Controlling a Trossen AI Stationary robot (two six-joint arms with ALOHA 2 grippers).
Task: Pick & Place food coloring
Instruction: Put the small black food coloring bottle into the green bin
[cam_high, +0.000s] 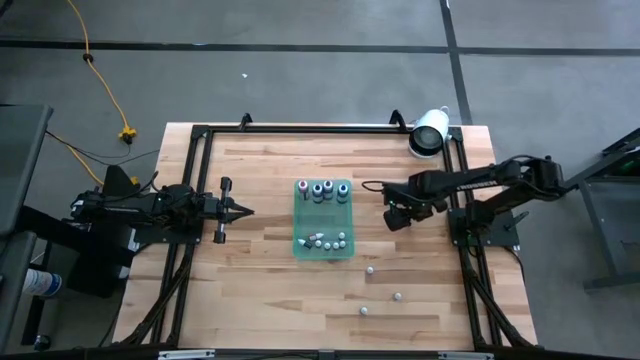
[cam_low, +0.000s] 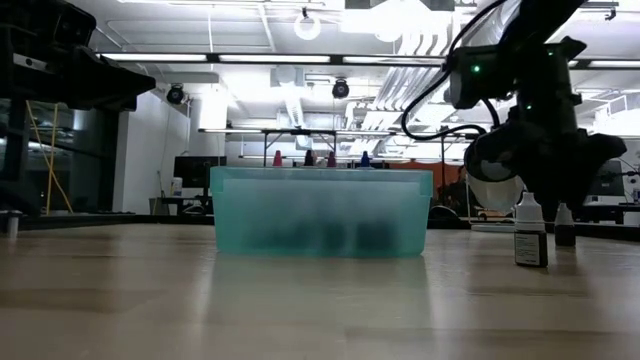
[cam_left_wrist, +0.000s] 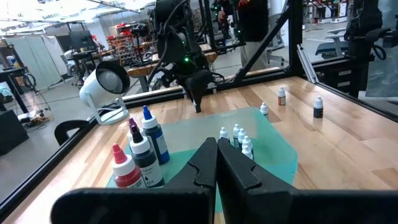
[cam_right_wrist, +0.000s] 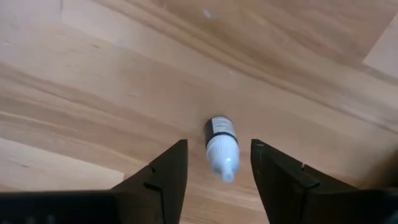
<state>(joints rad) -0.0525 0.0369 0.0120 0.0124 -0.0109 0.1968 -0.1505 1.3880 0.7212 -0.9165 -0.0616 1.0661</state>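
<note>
Right gripper (cam_right_wrist: 217, 165): you have it hanging over a single small bottle (cam_right_wrist: 221, 147) on the bare surface (cam_high: 270, 300), at about 3 o'clock from the green tray (cam_high: 300, 218); the fingers stand apart with the bottle in the gap between them, untouched, so the approach looks lined up for a straight drop and a close
Bottle under the right gripper: it shows a whitish cap end and a dark band on the body; it stands upright
Left gripper (cam_high: 245, 210): it waits at 9 o'clock from the tray, pointing toward it; fingers closed together on nothing, kept back so that the tray mouth is free for your drop
Tray: it sits mid-surface; the larger bottles with coloured tops (cam_high: 320, 190) stand in a row along its 12 o'clock side, the tiny whitish ones (cam_high: 328, 241) cluster toward 6 o'clock; keeping them grouped leaves open floor in the middle to set the next one
Loose bottles: three more (cam_high: 370, 269) (cam_high: 397, 296) (cam_high: 364, 310) stand on the surface off the tray's 4 to 5 o'clock corner, well apart from each other
Lamp (cam_high: 430, 130): a white cylinder at 1 o'clock from the tray, outside your path
Progress: judged from the split, most of the set is in the tray; four are left
</note>
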